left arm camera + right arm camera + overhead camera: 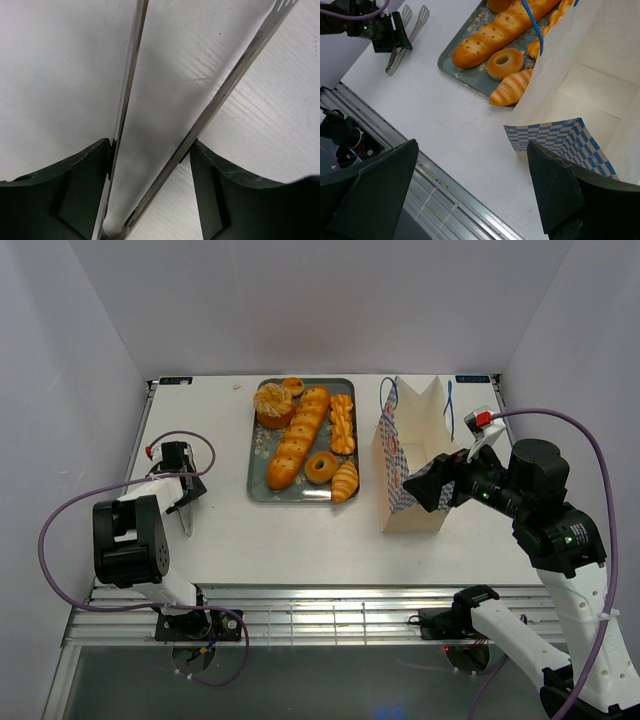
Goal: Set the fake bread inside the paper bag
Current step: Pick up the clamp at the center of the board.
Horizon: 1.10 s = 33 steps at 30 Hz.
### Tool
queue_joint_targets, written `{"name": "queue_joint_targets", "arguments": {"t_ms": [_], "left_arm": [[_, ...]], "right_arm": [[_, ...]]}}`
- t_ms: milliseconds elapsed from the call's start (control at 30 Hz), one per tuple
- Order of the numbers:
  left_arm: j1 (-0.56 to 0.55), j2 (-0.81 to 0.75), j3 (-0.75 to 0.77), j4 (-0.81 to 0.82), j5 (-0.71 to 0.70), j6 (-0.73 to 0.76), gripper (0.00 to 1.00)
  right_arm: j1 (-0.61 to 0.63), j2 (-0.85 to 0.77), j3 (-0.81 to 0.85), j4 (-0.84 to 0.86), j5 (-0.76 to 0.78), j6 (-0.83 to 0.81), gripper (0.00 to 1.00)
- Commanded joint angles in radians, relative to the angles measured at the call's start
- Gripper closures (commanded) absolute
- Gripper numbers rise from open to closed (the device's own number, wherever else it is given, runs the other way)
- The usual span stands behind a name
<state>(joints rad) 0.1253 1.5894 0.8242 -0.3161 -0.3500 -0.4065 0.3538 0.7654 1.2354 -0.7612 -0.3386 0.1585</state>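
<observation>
The fake bread lies on a grey tray [257,468]: a long baguette [298,435], a twisted stick [342,423], a donut [321,467], a croissant [345,481], a cupcake [273,405] and a small tart [293,386]. To its right, the paper bag [415,430] stands upright with its mouth open. My right gripper [472,147] hangs open at the bag's [590,85] near left corner, gripping nothing. Far left, my left gripper [150,145] has both fingers pressed against the arms of metal tongs [220,97].
The tongs [407,35] lie flat on the white table, left of the tray, with their tips pointing away from the left arm. An aluminium rail [330,610] runs along the table's near edge. White walls close in the back and both sides.
</observation>
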Motion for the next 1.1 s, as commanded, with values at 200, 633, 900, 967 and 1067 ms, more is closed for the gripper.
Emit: {"name": "queue_joint_targets", "arguments": {"t_ms": [200, 633, 900, 967, 1067], "left_arm": [[0.007, -0.063, -0.048, 0.003, 0.056, 0.011, 0.37], [0.005, -0.290, 0.058, -0.086, 0.080, 0.029, 0.38], [0.004, -0.396, 0.108, -0.164, 0.230, 0.006, 0.40], [0.004, -0.413, 0.115, -0.167, 0.258, -0.002, 0.41], [0.004, -0.434, 0.122, -0.173, 0.310, -0.014, 0.42]], "right_arm": [[0.005, -0.011, 0.035, 0.014, 0.009, -0.019, 0.05], [0.005, 0.005, 0.071, -0.001, 0.010, -0.013, 0.05], [0.005, 0.048, 0.101, 0.002, -0.023, 0.003, 0.05], [0.007, 0.055, 0.105, 0.005, -0.023, 0.006, 0.06], [0.005, 0.063, 0.110, 0.005, -0.017, 0.009, 0.06]]}}
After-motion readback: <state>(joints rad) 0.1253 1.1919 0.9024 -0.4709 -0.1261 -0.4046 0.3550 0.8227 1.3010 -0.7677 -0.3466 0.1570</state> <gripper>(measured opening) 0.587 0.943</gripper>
